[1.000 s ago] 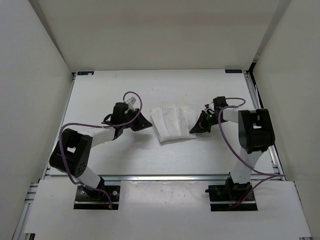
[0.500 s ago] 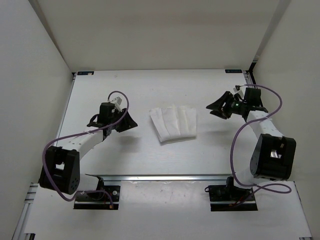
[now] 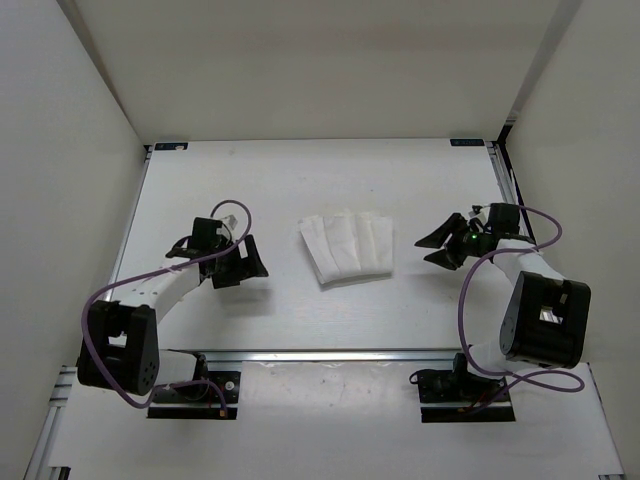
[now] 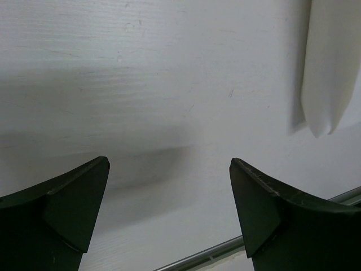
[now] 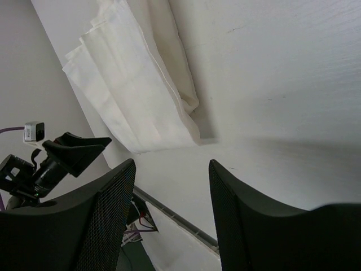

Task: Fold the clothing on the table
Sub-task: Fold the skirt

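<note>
Left hand (image 3: 249, 262): released, fingers spread wide, nothing between them. It hangs over bare counter (image 3: 300, 180) at 9 o'clock of the clothing (image 3: 348, 246), well apart. In the left wrist view only a pointed corner of the fabric (image 4: 326, 68) shows, at 1 o'clock.

Right hand (image 3: 434, 250): also released and empty, at 3 o'clock of the clothing, apart from it and pointing toward it.

Clothing: at counter centre, a compact layered stack with pleats running 12 to 6. The edge layers are slightly stepped in the right wrist view (image 5: 141, 84).

Step, judged: a fold is laid and both hands are off the cloth. Task looks mostly done.

Next: if another fold is wanted, pinch both 6 o'clock corners together. Thin layers may slip apart.
</note>
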Motion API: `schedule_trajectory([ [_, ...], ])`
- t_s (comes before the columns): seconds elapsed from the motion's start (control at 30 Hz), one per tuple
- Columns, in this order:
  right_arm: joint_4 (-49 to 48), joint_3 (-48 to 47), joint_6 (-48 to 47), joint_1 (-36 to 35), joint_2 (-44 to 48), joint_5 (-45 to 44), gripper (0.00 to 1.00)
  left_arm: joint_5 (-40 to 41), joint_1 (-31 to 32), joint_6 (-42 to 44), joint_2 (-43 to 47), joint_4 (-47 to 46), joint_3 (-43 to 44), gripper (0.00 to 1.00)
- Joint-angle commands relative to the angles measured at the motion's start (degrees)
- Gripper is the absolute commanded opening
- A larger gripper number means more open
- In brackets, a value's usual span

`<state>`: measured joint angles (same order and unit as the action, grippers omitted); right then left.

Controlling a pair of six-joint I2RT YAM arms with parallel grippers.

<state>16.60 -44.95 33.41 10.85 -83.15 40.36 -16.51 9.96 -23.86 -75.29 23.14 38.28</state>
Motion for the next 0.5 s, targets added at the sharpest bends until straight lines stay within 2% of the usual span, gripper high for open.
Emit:
schedule_trajectory([
  [0.0, 1.1, -1.5, -0.6, 0.0, 0.8, -0.1, 0.6, -1.1, 0.0, 2.5, 1.7, 1.0, 0.1, 0.99],
  [0.33, 3.3, -2.2, -1.6, -1.2, -0.5, -0.6, 0.6, -3.1, -0.3, 2.2, 1.9, -0.6, -1.7, 0.98],
  [0.47, 3.6, -1.9, -1.7, -0.8, -0.4, -0.5, 0.6, -0.6, -0.2, 2.9, 1.6, 1.6, -0.2, 0.99],
])
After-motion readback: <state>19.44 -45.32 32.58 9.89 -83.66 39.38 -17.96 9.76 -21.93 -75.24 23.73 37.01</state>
